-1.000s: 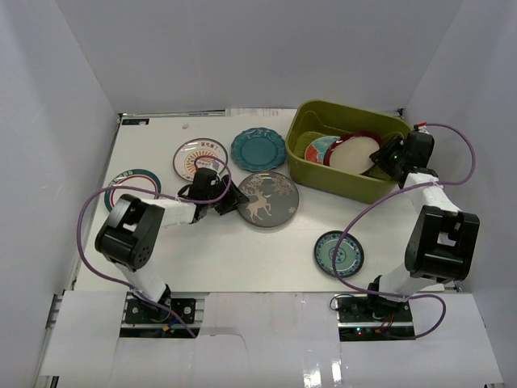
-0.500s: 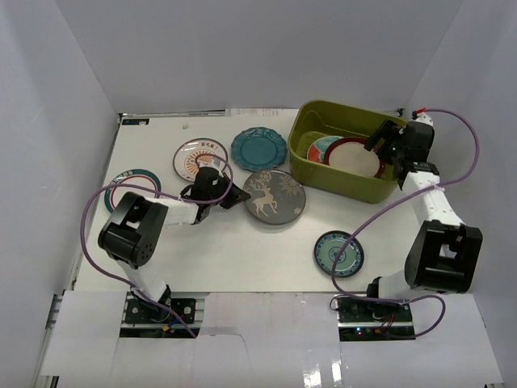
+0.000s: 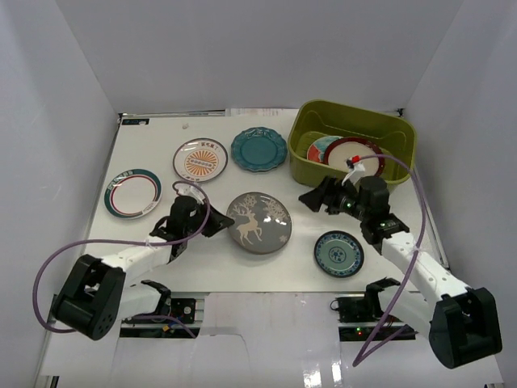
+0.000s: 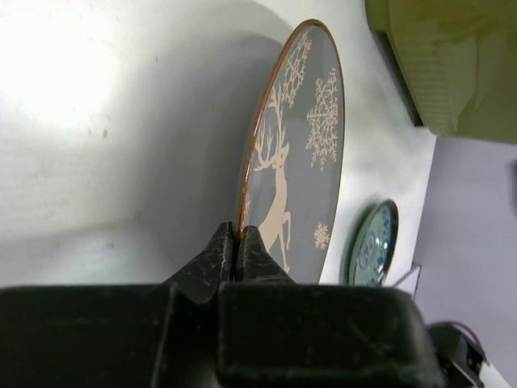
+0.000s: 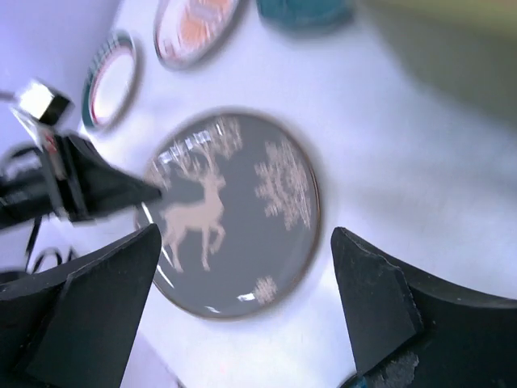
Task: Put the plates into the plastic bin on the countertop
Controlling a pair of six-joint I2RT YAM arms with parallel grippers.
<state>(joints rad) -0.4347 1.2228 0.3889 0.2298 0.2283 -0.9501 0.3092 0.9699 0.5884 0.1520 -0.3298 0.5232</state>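
On the flat white countertop (image 3: 266,271), at its far right, two round plates, a red-and-teal floral plate (image 3: 321,149) and a dark-rimmed cream plate (image 3: 355,155), are being held by the olive-green rectangular plastic bin (image 3: 347,107). Five are lying outside it, so the task is judged under halfway. The grey deer-patterned plate (image 3: 258,222), near the middle, is being clamped at its left rim by the left gripper (image 4: 238,240). The right gripper (image 3: 319,196), spread wide and empty, is being held just right of that plate.
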